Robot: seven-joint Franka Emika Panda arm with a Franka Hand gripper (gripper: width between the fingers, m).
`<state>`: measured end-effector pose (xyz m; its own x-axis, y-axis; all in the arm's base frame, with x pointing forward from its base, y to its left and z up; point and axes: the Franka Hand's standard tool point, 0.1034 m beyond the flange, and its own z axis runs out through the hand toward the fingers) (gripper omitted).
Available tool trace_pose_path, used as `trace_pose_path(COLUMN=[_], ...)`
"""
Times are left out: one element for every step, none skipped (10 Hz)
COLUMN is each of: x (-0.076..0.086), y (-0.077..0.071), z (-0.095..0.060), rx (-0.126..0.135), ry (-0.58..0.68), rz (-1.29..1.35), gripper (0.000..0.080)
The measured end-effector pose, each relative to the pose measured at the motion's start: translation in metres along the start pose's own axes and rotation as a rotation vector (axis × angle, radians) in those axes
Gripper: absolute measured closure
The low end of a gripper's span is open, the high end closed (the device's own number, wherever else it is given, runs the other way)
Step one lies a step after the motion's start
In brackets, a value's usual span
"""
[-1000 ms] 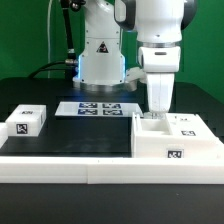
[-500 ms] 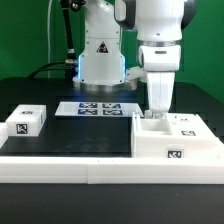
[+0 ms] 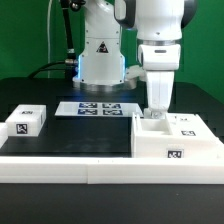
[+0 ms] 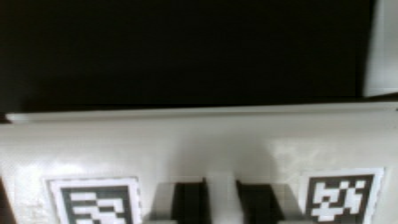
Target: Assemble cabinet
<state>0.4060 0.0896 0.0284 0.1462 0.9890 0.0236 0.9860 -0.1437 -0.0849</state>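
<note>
The cabinet [image 3: 176, 140], a large white box with square black-and-white tags, lies on the black table at the exterior view's right. My gripper [image 3: 156, 113] points straight down behind its left part, with the fingertips low, near the table. In the wrist view a white surface [image 4: 196, 150] fills the lower half, with one tag [image 4: 93, 200] on either side of the dark fingers [image 4: 185, 203]. The gripper [image 4: 222, 203] has its jaws close together, with a thin white piece between them.
A small white block with tags on its top and front sits at the exterior view's left. The marker board [image 3: 97, 108] lies flat in front of the robot base. A long low white ledge [image 3: 80, 168] runs along the front. A black mat [image 3: 85, 135] lies between them.
</note>
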Motion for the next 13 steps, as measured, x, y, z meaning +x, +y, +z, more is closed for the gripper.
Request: trace_pose_path(x=[-0.003, -0.007, -0.011, -0.012, -0.013, -0.014, -0.015, -0.015, -0.014, -0.012, -0.012, -0.012, -0.012], y=[0.003, 0.005, 0.006, 0.008, 0.011, 0.015, 0.02, 0.025, 0.03, 0.037, 0.041, 0.039, 0.039], z=[-0.011, -0.019, -0.024, -0.027, -0.027, -0.028, -0.031, -0.034, -0.037, -0.042, -0.044, -0.043, -0.043], rx=[-0.009, -0.008, -0.006, -0.011, -0.013, -0.015, -0.024, -0.032, -0.037, -0.043, -0.049, -0.046, -0.046], ry=[-0.009, -0.017, -0.025, -0.025, -0.023, -0.021, -0.019, -0.016, -0.016, -0.016, -0.014, -0.015, -0.015], rz=[0.002, 0.008, 0.013, 0.017, 0.021, 0.027, 0.033, 0.035, 0.035, 0.036, 0.037, 0.037, 0.037], gripper=[0.0729, 0.0729, 0.0729, 0.0729, 0.0729, 0.0729, 0.0729, 0.0729, 0.0729, 0.0729, 0.0729, 0.0729, 0.0729])
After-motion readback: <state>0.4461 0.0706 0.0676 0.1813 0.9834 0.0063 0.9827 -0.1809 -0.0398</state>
